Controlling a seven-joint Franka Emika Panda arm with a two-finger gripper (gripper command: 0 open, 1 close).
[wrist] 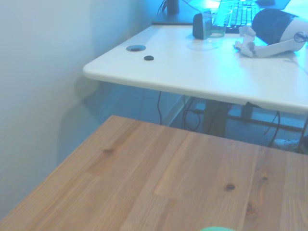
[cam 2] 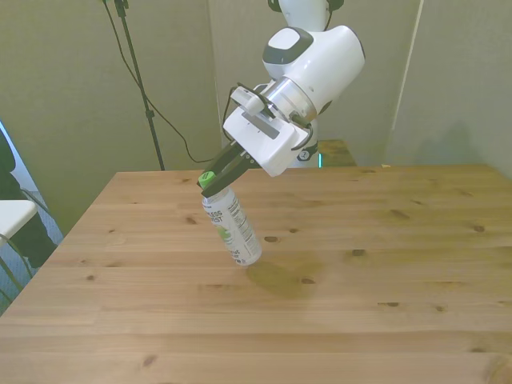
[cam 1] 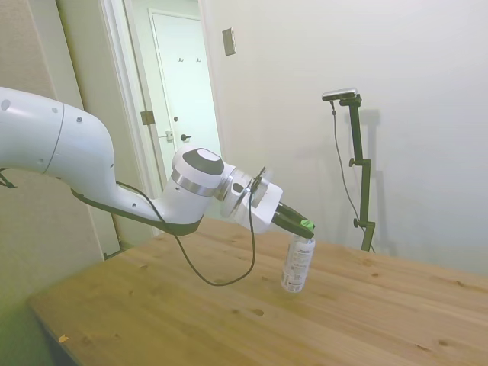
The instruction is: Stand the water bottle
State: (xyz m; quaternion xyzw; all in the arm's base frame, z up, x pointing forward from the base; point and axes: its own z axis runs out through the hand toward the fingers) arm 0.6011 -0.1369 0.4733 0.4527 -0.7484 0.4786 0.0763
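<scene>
**Inspector:** White arm noted first, entering from the side view's left edge and bending down toward the wooden table. A black cable hangs in a loop beneath the wrist. What sits further right?

**Assistant:** The gripper, angled downward. Its dark fingers are clenched on the green cap of the water bottle. The bottle is nearly upright in that view, leaning slightly, with its base at or just above the tabletop; contact cannot be confirmed.

**Inspector:** And the front view, same order?

**Assistant:** Bare table on the front view's left. Next, the cap, pinched between the fingers of the gripper. The bottle slants from there, cap toward the front view's left and base toward its right, white printed label facing the camera. A faint shadow lies on the wood just right of the base. The gripper body and arm rise up and to the right of it.

**Inspector:** Wrist camera?

**Assistant:** Wooden tabletop fills the lower part. Beyond it stands a white desk carrying blurred objects. A sliver of green cap shows at the frame's edge.
</scene>
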